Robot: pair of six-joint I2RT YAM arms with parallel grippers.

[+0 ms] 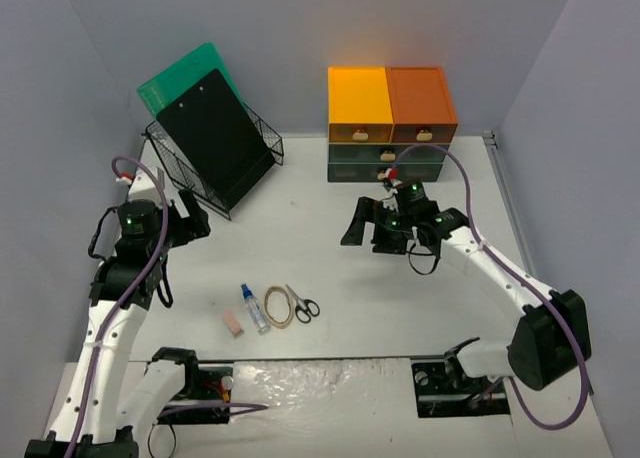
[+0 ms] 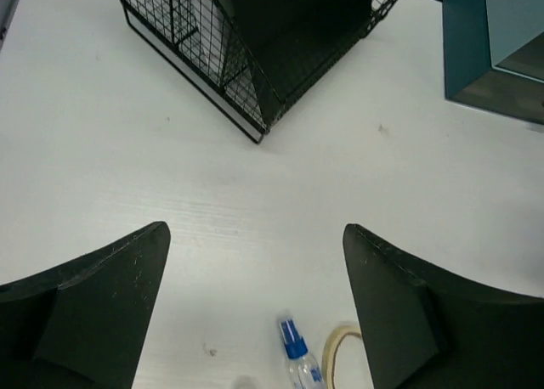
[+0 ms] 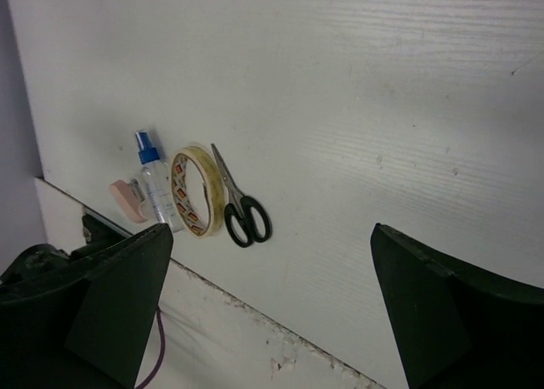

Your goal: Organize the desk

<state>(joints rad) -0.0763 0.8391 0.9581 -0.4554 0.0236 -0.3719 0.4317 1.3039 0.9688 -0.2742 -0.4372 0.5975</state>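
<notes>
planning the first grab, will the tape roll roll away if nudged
Probably not: the tape roll seems to lie flat on the desk, so it should slide, not roll. It looks thin and light, close between the spray bottle and scissors, so a push likely shifts those too.

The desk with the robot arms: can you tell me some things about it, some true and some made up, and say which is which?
1. The scissors lie on the desk beside the tape roll. True.
2. The left hand is holding the spray bottle. False: that hand is open and empty, and the bottle lies on the desk.
3. A black clipboard leans in the black wire basket. True.
4. The drawer unit has a blue top. False: its top is orange.
5. The right hand is shut tight. False: it is open and holds nothing.
</notes>
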